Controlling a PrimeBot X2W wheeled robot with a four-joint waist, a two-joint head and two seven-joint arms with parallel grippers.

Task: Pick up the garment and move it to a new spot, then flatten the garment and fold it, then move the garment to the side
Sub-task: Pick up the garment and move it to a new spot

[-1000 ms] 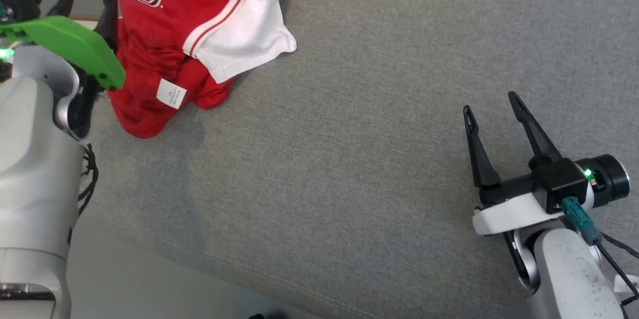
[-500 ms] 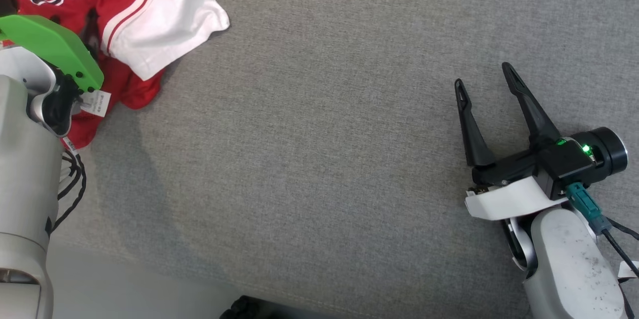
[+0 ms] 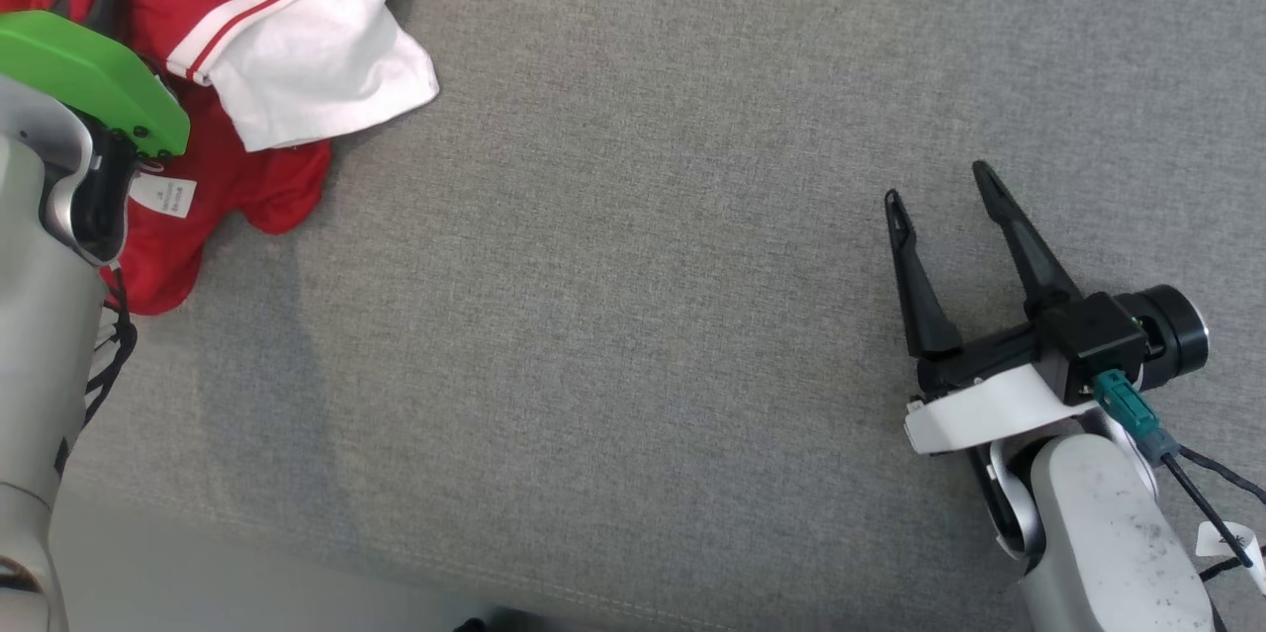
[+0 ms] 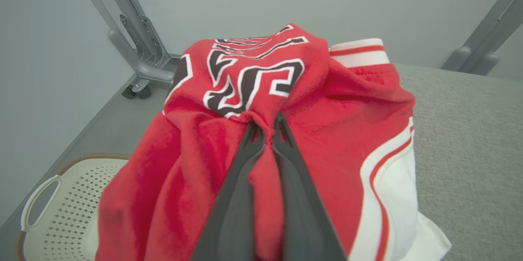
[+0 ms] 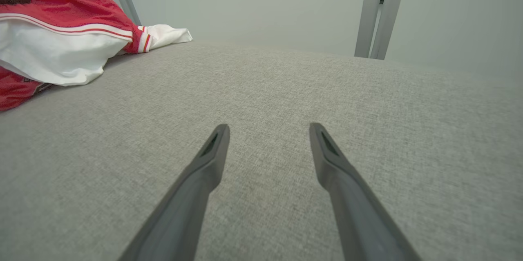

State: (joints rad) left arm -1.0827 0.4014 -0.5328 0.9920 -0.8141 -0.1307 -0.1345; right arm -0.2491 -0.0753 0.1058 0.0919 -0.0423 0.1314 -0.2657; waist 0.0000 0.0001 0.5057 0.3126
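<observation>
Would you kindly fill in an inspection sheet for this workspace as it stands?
Surface: grey fabric surface, flat.
Job's things: red-and-white garment, bunched near the surface's left edge.
Clutter: nothing seen.
Grippers: left gripper shut on the garment; right gripper open, holding nothing.
Cables: black cable by the right wrist, behind the fingers.
Surroundings: white basket on the floor, metal posts, grey wall.

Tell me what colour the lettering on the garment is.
Black lettering, outlined in white, on the red garment; clearest in left wrist view.
</observation>
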